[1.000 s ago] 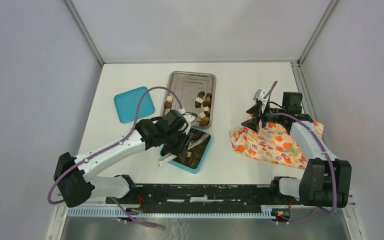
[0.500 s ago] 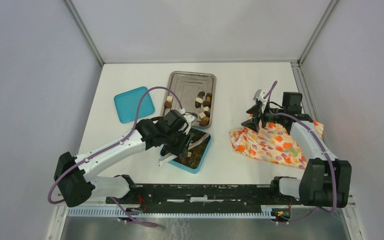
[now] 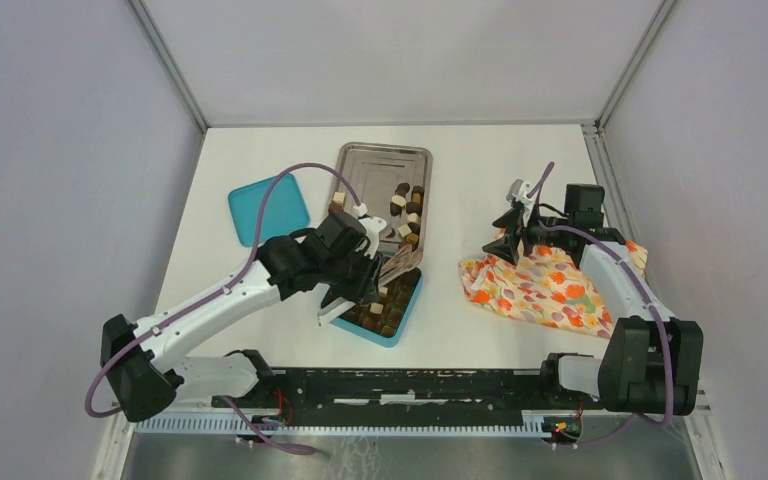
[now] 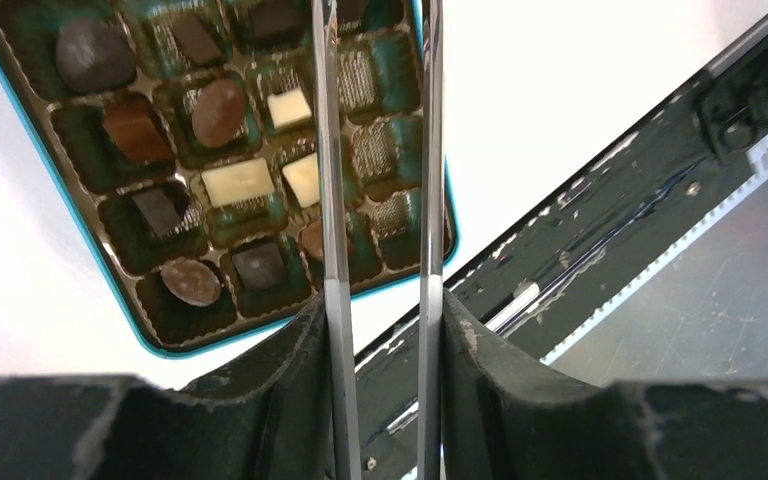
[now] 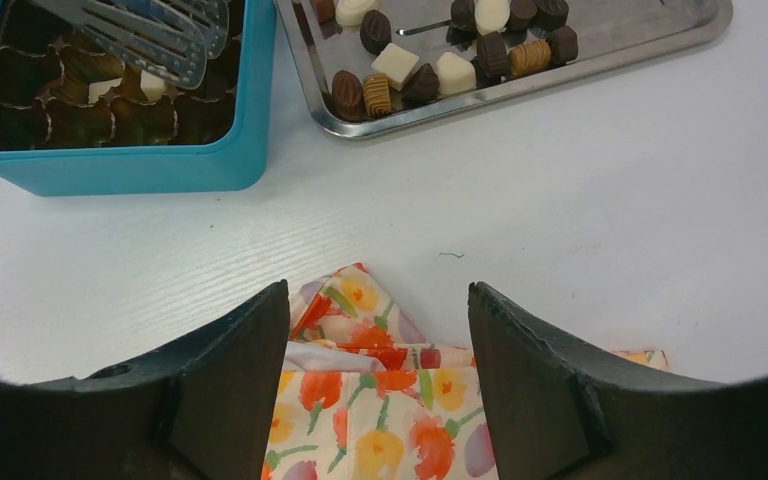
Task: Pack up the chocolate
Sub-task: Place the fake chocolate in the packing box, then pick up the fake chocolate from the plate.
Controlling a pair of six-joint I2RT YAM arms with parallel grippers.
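- Table (image 3: 480,150): white, carrying everything listed below.
- Orange floral cloth (image 5: 380,420): crumpled on the table's right side, well apart from the tray and box.
- Steel tray (image 3: 370,165): at the far centre, with loose chocolate (image 5: 397,62) clustered toward its right side, in dark, mid-brown and cream pieces.
- Teal box (image 5: 110,165): just nearer than the tray. More chocolate sits in its brown compartments, and several compartments on the right are unfilled.
- Teal lid (image 3: 260,208): flat on the table, left of the tray.
- Left gripper (image 4: 380,320): clamped on metal tongs (image 4: 332,200), whose two blades stand apart above the box.
- Right gripper (image 5: 375,300): fingers spread wide and holding nothing, poised over the cloth's far edge.
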